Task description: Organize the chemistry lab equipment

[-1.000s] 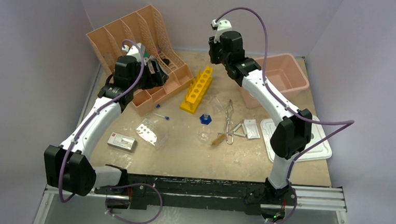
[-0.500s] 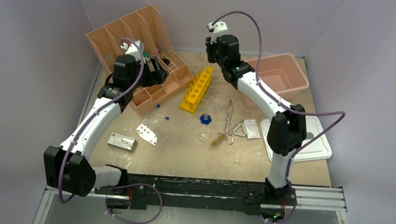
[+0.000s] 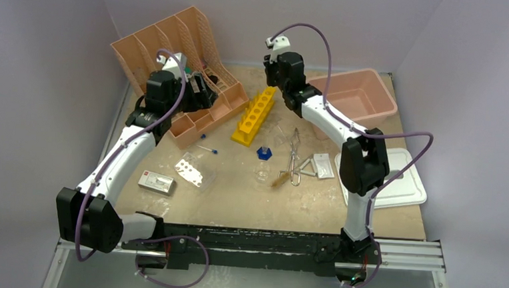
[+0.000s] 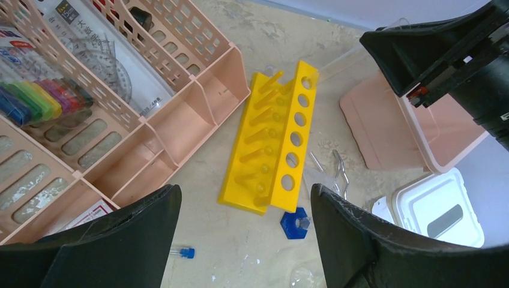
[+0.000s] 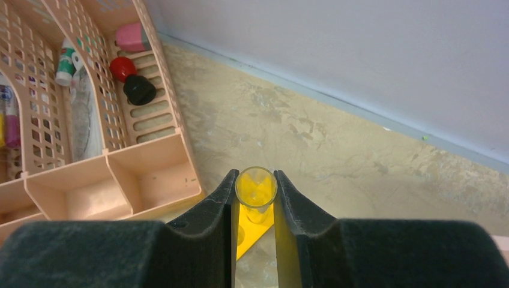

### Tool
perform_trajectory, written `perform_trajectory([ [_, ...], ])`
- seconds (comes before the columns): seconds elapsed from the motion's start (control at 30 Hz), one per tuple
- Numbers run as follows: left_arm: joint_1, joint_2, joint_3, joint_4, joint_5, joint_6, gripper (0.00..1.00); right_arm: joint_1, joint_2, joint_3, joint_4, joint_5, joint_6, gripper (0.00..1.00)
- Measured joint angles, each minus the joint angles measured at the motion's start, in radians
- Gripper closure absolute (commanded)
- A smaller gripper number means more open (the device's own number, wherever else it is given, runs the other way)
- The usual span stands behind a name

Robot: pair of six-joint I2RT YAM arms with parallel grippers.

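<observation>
- left arm (image 3: 123, 153), right arm (image 3: 330, 118): white tube links, chunky black joint housings (image 3: 364, 167)
- purple cable (image 3: 309, 25) looping loose along each arm, down to the bases
- small white camera mount (image 3: 279, 44) on top of each wrist
- left gripper (image 4: 243, 198), right gripper (image 5: 255, 189): matte black, two wedge-shaped fingers (image 5: 204, 225), flat inner faces
- both bases on a black rail (image 3: 252, 241), silver extrusion at its right end
</observation>
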Motion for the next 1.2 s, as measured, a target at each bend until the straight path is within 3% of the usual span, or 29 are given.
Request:
perform_trajectory([
  [0.5, 0.0, -0.061, -0.128, 0.041, 0.04, -0.038, 0.22, -0.002, 0.061, -0.127, 0.164, -0.003, 0.002, 0.83],
  [0.83, 0.0, -0.098, -0.188, 0.074, 0.035, -0.053, 0.22, -0.002, 0.064, -0.133, 0.188, 0.0, 0.021, 0.75],
  [1.2, 0.0, -0.129, -0.21, 0.085, 0.035, -0.053, 0.22, -0.003, 0.075, -0.114, 0.143, 0.035, 0.066, 0.74],
])
